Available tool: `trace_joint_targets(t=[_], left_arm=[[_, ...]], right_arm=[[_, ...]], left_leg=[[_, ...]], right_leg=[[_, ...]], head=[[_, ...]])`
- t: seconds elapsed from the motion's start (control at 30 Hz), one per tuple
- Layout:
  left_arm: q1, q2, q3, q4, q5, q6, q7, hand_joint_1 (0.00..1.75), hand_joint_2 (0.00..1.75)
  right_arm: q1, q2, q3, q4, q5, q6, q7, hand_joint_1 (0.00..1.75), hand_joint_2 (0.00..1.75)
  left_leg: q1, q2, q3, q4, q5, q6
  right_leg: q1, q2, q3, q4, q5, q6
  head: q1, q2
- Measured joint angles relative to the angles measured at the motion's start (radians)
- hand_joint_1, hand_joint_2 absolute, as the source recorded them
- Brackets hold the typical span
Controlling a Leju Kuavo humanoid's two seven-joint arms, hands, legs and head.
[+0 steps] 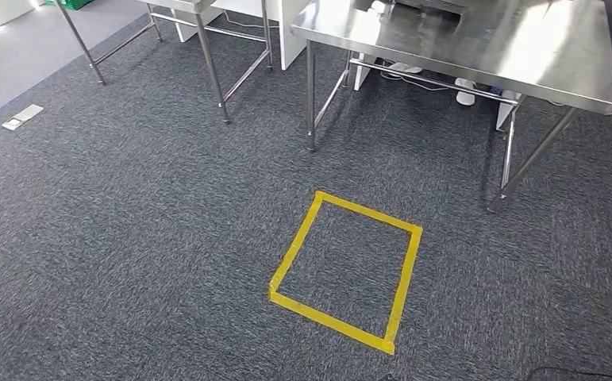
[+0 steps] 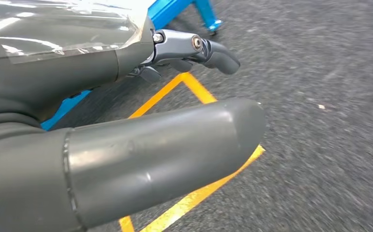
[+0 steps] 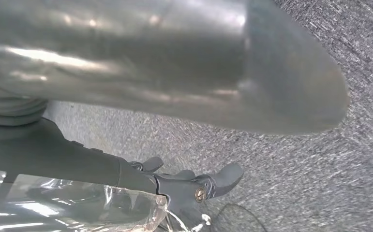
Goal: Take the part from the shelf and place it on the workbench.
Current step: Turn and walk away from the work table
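Workbench [image 1: 477,48] stands ahead beyond the yellow tape square [image 1: 346,270]. Left hand [image 2: 126,145] and right hand [image 3: 165,96] are each open and empty. Slippery film could slide loose while walking.

My left hand [image 2: 126,121] shows in its wrist view with the thick thumb stretched out long and the darker fingers [image 2: 208,50] extended, slightly bent at their tips. My right hand [image 3: 174,96] lies likewise, thumb straight, fingers [image 3: 218,181] extended and apart.
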Motion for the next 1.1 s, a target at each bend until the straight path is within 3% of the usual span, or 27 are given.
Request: trace_joint_targets(t=[0.03,0.07,0.13,0.17,0.2,0.27,0.3,0.37,0.43,0.5,0.53,0.57,0.63,0.7,0.77,0.8,0.87,0.93,1.0,1.03,1.07,1.1], left_arm=[[0.001,0.0,0.003,0.0,0.003,0.0,0.0,0.0,0.0],[0.001,0.001,0.006,0.0,0.005,-0.001,0.0,0.0,0.0],[-0.001,0.002,0.01,0.0,0.009,-0.001,0.0,0.0,0.0],[-0.003,0.002,0.011,0.0,0.01,-0.002,0.0,0.0,0.0],[-0.005,0.001,0.013,0.0,0.01,-0.002,0.0,0.0,0.0],[-0.007,0.0,0.016,0.0,0.014,-0.002,0.001,0.0,0.0],[-0.007,0.0,0.019,0.0,0.017,-0.001,0.002,0.0,0.0],[-0.008,-0.001,0.025,0.0,0.025,0.001,0.005,0.0,0.0],[-0.009,-0.003,0.032,0.0,0.032,0.003,0.008,0.0,0.0],[-0.009,-0.005,0.037,0.0,0.039,0.003,0.009,0.0,0.0],[-0.009,-0.006,0.04,0.0,0.042,0.004,0.009,0.0,0.0],[-0.008,-0.007,0.043,0.0,0.045,0.004,0.009,0.0,0.0],[-0.008,-0.009,0.049,0.0,0.048,0.004,0.01,0.0,0.0],[-0.008,-0.01,0.053,0.0,0.048,0.004,0.01,0.0,0.0],[-0.007,-0.01,0.056,0.0,0.048,0.006,0.01,0.0,0.0],[-0.006,-0.01,0.058,0.0,0.048,0.006,0.011,0.0,0.0],[-0.005,-0.01,0.06,0.0,0.048,0.008,0.011,0.0,0.0],[-0.006,-0.009,0.06,0.0,0.049,0.008,0.011,0.0,0.0],[-0.007,-0.01,0.06,0.0,0.049,0.008,0.011,0.0,0.0],[-0.006,-0.01,0.06,0.0,0.048,0.008,0.011,0.0,0.0],[-0.006,-0.01,0.06,0.0,0.044,0.008,0.013,0.0,0.0],[-0.005,-0.009,0.06,0.0,0.036,0.008,0.017,0.0,0.0]], right_arm=[[-0.001,0.0,-0.004,0.0,0.002,0.003,0.0,0.0,0.0],[-0.003,0.001,-0.006,0.0,0.003,0.005,0.0,0.0,0.0],[-0.009,0.002,-0.009,0.0,0.01,0.011,0.0,0.0,0.0],[-0.013,0.003,-0.01,0.0,0.013,0.012,0.0,0.0,0.0],[-0.016,0.003,-0.01,0.0,0.017,0.014,-0.002,0.0,0.0],[-0.023,0.004,-0.011,0.0,0.024,0.017,-0.009,0.0,0.0],[-0.028,0.005,-0.011,0.0,0.029,0.021,-0.014,0.0,0.0],[-0.035,0.008,-0.011,0.0,0.041,0.029,-0.024,0.0,0.0],[-0.039,0.011,-0.01,0.0,0.052,0.036,-0.027,0.0,0.0],[-0.04,0.012,-0.009,0.0,0.062,0.043,-0.026,0.0,0.0],[-0.041,0.013,-0.009,0.0,0.066,0.045,-0.024,0.0,0.0],[-0.042,0.013,-0.008,0.0,0.069,0.046,-0.023,0.0,0.0],[-0.045,0.013,-0.008,0.0,0.072,0.047,-0.022,0.0,0.0],[-0.05,0.013,-0.008,0.0,0.074,0.047,-0.022,0.0,0.0],[-0.053,0.014,-0.008,0.0,0.073,0.047,-0.022,0.0,0.0],[-0.054,0.015,-0.008,0.0,0.073,0.047,-0.021,0.0,0.0],[-0.056,0.016,-0.007,0.0,0.074,0.047,-0.02,0.0,0.0],[-0.056,0.017,-0.007,0.0,0.075,0.047,-0.02,0.0,0.0],[-0.053,0.017,-0.007,0.0,0.075,0.047,-0.02,0.0,0.0],[-0.052,0.016,-0.007,0.0,0.075,0.047,-0.02,0.0,0.0],[-0.052,0.016,-0.007,0.0,0.073,0.047,-0.02,0.0,0.0],[-0.053,0.016,-0.007,0.0,0.072,0.046,-0.02,0.0,0.0]], left_leg=[[0.003,0.005,0.007,-0.007,0.013,-0.003],[0.006,0.013,0.035,-0.054,0.041,-0.004],[0.01,0.049,0.111,-0.191,0.098,-0.005],[0.009,0.062,0.136,-0.238,0.113,-0.002],[0.006,0.069,0.147,-0.261,0.117,0.003],[-0.002,0.052,0.143,-0.266,0.118,0.019],[-0.004,0.043,0.142,-0.269,0.121,0.027],[-0.003,0.025,0.138,-0.274,0.13,0.044],[-0.002,0.006,0.131,-0.275,0.136,0.054],[-0.003,-0.019,0.125,-0.275,0.14,0.057],[-0.003,-0.033,0.124,-0.275,0.141,0.057],[-0.004,-0.047,0.124,-0.275,0.143,0.056],[-0.005,-0.071,0.123,-0.274,0.147,0.05],[-0.008,-0.091,0.12,-0.273,0.152,0.04],[-0.009,-0.105,0.117,-0.276,0.158,0.028],[-0.007,-0.105,0.114,-0.276,0.159,0.023],[-0.006,-0.071,0.097,-0.244,0.134,0.014],[-0.006,-0.019,0.049,-0.14,0.068,0.007],[-0.002,-0.002,-0.001,-0.025,0.016,0.001],[0.0,0.001,-0.006,-0.007,0.016,-0.002],[0.003,0.007,0.009,-0.027,0.034,-0.004],[0.005,0.018,0.042,-0.083,0.064,-0.005]], right_leg=[[0.0,-0.012,0.0,0.001,0.0,0.0],[-0.001,-0.021,0.001,0.002,-0.002,0.002],[0.003,-0.037,0.0,0.008,-0.009,0.011],[0.007,-0.044,-0.002,0.012,-0.013,0.018],[0.012,-0.051,-0.003,0.015,-0.016,0.024],[0.017,-0.066,0.001,0.016,-0.019,0.035],[0.016,-0.061,0.001,0.02,-0.023,0.041],[0.01,-0.02,-0.021,0.069,-0.053,0.045],[0.006,0.024,-0.08,0.19,-0.112,0.038],[0.007,0.036,-0.132,0.297,-0.145,0.039],[0.007,0.039,-0.135,0.302,-0.139,0.046],[0.008,0.043,-0.119,0.268,-0.118,0.054],[0.005,0.072,-0.053,0.126,-0.059,0.065],[0.006,0.098,-0.015,0.033,-0.026,0.056],[0.011,0.09,-0.013,0.024,-0.02,0.039],[0.007,0.08,-0.01,0.022,-0.016,0.03],[0.0,0.059,-0.007,0.016,-0.007,0.011],[0.001,0.035,-0.009,0.014,-0.004,-0.003],[0.006,0.007,-0.012,0.015,-0.004,-0.007],[0.007,-0.006,-0.013,0.015,-0.004,-0.007],[0.007,-0.017,-0.013,0.015,-0.005,-0.006],[0.007,-0.028,-0.011,0.016,-0.006,-0.005]], head=[[0.0,0.0],[0.0,0.0],[-0.001,0.0],[0.001,0.0],[0.004,0.0],[0.009,0.0],[0.009,0.0],[0.01,0.0],[0.012,0.0],[0.012,0.0],[0.012,0.0],[0.012,0.0],[0.012,0.0],[0.012,0.0],[0.011,0.0],[0.01,0.0],[0.009,0.0],[0.006,0.0],[0.006,0.0],[0.006,0.0],[0.006,0.0],[0.006,0.0]])
